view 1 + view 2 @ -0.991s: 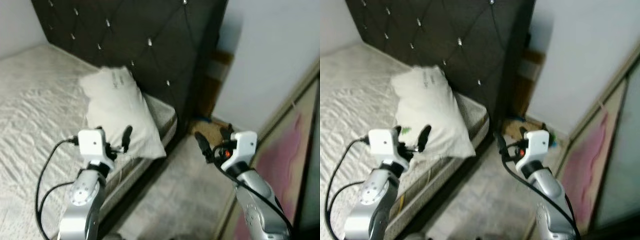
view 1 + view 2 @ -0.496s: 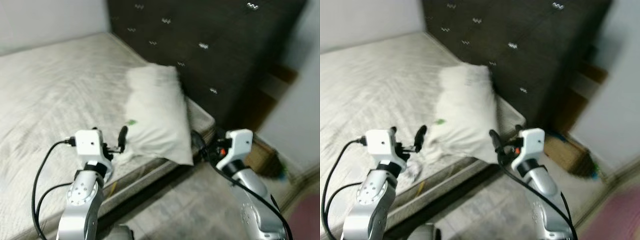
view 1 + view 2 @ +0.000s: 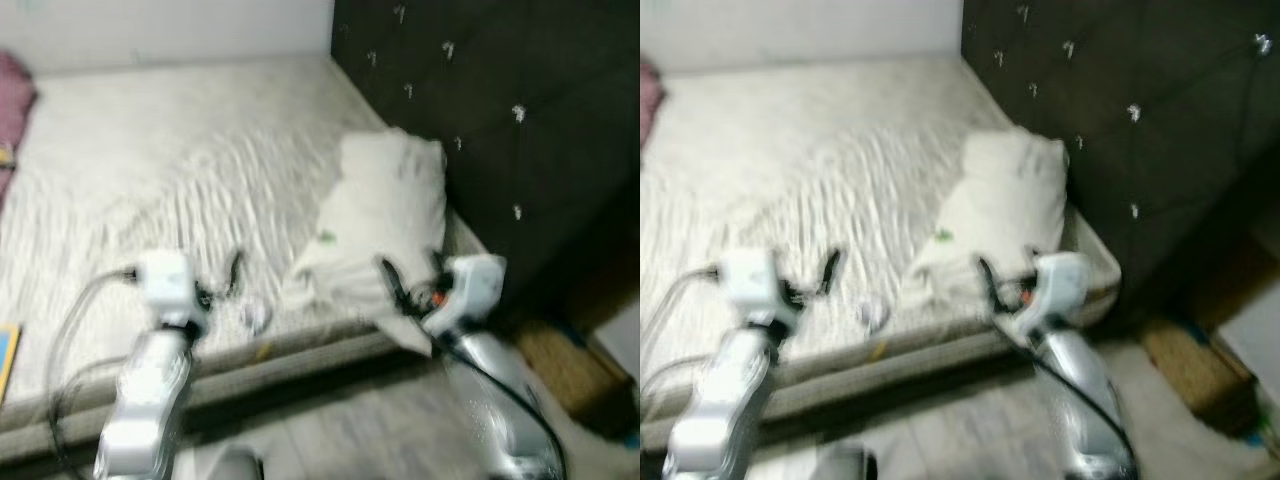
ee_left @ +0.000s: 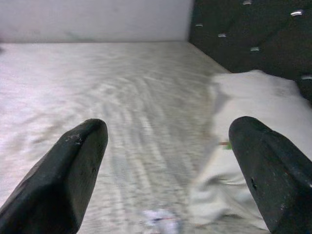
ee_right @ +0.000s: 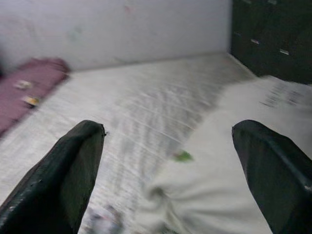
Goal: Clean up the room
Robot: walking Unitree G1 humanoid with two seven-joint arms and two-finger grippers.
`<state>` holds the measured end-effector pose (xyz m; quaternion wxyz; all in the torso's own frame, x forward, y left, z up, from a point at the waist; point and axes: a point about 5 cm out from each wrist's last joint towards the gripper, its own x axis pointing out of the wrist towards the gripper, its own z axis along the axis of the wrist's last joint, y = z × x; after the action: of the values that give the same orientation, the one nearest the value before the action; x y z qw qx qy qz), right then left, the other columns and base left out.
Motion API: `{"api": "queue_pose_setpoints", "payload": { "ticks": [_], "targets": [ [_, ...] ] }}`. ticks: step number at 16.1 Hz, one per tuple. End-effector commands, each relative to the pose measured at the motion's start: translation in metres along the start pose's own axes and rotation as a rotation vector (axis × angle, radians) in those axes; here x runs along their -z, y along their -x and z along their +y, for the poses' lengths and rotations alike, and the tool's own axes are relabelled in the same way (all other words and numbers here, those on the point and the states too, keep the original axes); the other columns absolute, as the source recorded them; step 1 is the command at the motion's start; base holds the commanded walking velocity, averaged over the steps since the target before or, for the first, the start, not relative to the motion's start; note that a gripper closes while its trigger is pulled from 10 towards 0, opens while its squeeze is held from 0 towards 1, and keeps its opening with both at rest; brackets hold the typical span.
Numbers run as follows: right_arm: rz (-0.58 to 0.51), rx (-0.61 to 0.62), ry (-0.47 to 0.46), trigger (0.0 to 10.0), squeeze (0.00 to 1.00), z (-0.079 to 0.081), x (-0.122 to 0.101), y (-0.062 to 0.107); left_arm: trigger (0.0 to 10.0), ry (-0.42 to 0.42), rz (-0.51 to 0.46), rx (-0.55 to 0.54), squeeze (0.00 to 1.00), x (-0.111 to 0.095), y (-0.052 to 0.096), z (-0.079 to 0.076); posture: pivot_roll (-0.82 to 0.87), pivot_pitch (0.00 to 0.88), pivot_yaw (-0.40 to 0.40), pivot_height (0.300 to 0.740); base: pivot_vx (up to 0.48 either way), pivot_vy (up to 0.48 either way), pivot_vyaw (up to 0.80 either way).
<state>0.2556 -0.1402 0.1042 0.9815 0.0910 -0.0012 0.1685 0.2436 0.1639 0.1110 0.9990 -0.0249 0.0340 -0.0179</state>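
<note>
Against the dark headboard, the eye views show a pillow slumped on the bed, with a small crumpled scrap near the mattress edge. Left gripper: fingers wide apart, scrap just ahead, pillow beyond. Right gripper: fingers apart over the pillow's bunched corner. Pillow looks soft and light; pinch a corner.
</note>
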Motion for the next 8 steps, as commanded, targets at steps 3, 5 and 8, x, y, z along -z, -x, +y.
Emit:
{"api": "queue_pose_setpoints", "payload": {
  "ticks": [3,5,8],
  "targets": [
    [0.009,0.041,0.014,10.0,0.00,-0.0106,-0.0001,0.0051,10.0,0.005,-0.009,0.018,0.00,-0.0010,0.0005,-0.0072,0.01,0.031,-0.062,0.740,0.000,0.000,0.80],
    [0.006,0.050,0.004,10.0,0.00,-0.0112,0.0001,0.0045,10.0,0.003,-0.019,0.042,0.00,-0.0023,0.0002,-0.0081,0.01,0.031,-0.062,0.740,0.000,0.000,0.35],
    [0.001,0.066,-0.001,10.0,0.00,-0.0128,-0.0003,0.0044,10.0,0.024,-0.039,0.074,0.00,-0.0045,0.0022,-0.0098,0.01,0.030,-0.062,0.740,0.230,0.000,0.00]
  ]
}}
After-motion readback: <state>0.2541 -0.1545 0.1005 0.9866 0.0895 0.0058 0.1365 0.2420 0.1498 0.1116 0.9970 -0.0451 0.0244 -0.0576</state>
